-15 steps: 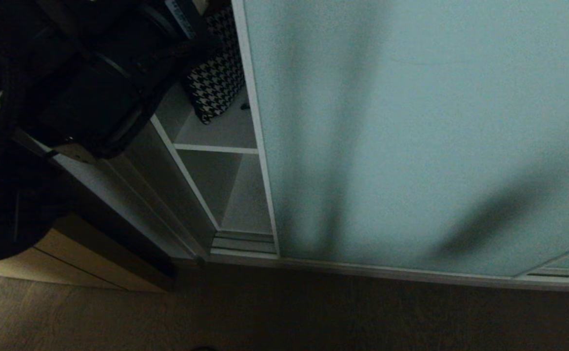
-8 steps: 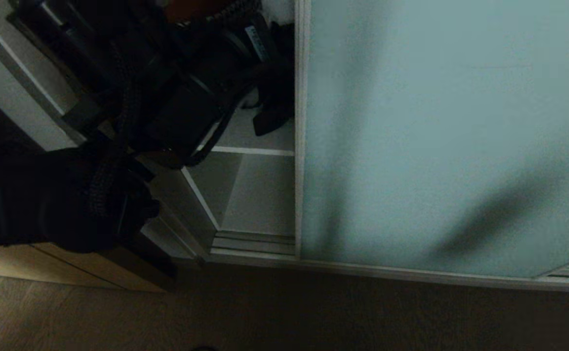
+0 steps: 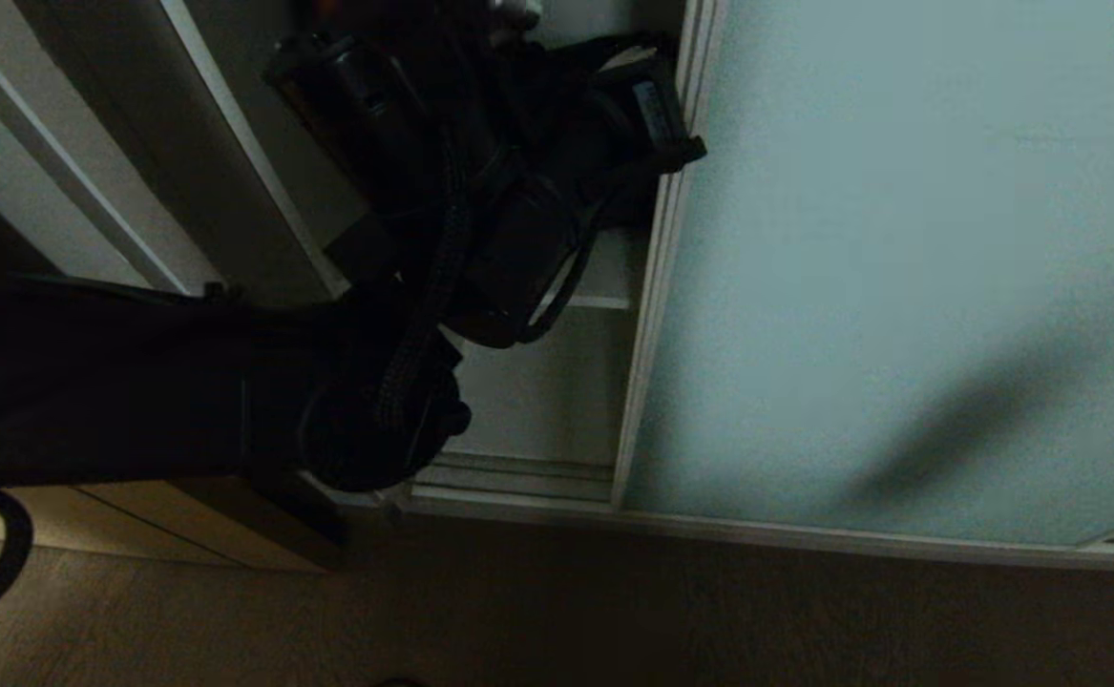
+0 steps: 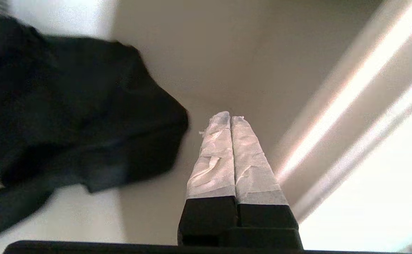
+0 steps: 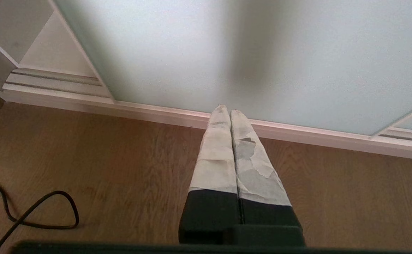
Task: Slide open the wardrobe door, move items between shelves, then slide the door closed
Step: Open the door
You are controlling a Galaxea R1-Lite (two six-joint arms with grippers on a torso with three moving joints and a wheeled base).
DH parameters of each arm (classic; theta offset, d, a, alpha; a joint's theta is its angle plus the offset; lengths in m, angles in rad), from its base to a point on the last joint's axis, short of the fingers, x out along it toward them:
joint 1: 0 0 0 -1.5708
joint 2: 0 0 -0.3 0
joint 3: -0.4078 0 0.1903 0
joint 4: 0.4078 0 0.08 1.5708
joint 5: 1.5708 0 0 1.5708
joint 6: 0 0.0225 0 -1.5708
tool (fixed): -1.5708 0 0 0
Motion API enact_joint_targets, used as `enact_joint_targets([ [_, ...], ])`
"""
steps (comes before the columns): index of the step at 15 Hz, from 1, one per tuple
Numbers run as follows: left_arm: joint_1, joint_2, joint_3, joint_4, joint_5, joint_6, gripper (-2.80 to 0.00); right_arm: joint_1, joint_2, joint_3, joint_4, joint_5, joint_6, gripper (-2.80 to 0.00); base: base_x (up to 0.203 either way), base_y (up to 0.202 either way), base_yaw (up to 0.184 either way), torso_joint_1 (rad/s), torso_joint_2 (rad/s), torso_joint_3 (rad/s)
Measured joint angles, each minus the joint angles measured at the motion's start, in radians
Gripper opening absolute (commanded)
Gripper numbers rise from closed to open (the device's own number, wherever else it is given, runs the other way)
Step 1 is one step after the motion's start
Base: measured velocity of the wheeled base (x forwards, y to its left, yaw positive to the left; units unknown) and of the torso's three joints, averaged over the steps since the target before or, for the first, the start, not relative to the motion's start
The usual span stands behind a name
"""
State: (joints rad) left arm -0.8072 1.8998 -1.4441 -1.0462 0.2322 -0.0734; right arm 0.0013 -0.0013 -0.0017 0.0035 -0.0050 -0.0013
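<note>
Partly open, the sliding wardrobe door [image 3: 900, 286], a frosted pale teal glass panel in a slim silver frame, stood to the right of the uncovered wardrobe bay in the head view. Its left frame edge ran just beside the left arm, which reached from the lower left up into the bay. The left hand [image 4: 230, 118] pointed into the wardrobe, its two taped fingers [image 4: 214, 158] pressed together and holding nothing. A soft black fabric bundle [image 4: 75, 116] lay on a pale shelf [image 4: 227, 56] near the fingertips but apart from them. In the head view a lower shelf [image 3: 604, 303] showed only as a thin pale front edge between the arm and the door frame; the bundle could not be told apart from the dark arm there. The right hand [image 5: 226, 110] hung low in front of the door, over the wooden floor [image 5: 121, 169], its taped fingers also pressed together and empty. A black cable [image 5: 33, 211] lay looped on the floor well to one side of it. A beige cabinet front [image 3: 136, 520] was visible below the left arm.
</note>
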Motion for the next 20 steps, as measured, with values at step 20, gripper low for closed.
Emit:
enact_joint_targets([
  [20, -0.112, 0.326, -0.457, 0.013, 0.033, 0.025, -2.8, 0.0, 0.0, 0.0, 0.0, 0.001, 0.0, -2.8, 0.0, 0.0, 0.0, 0.0, 0.0, 0.0],
])
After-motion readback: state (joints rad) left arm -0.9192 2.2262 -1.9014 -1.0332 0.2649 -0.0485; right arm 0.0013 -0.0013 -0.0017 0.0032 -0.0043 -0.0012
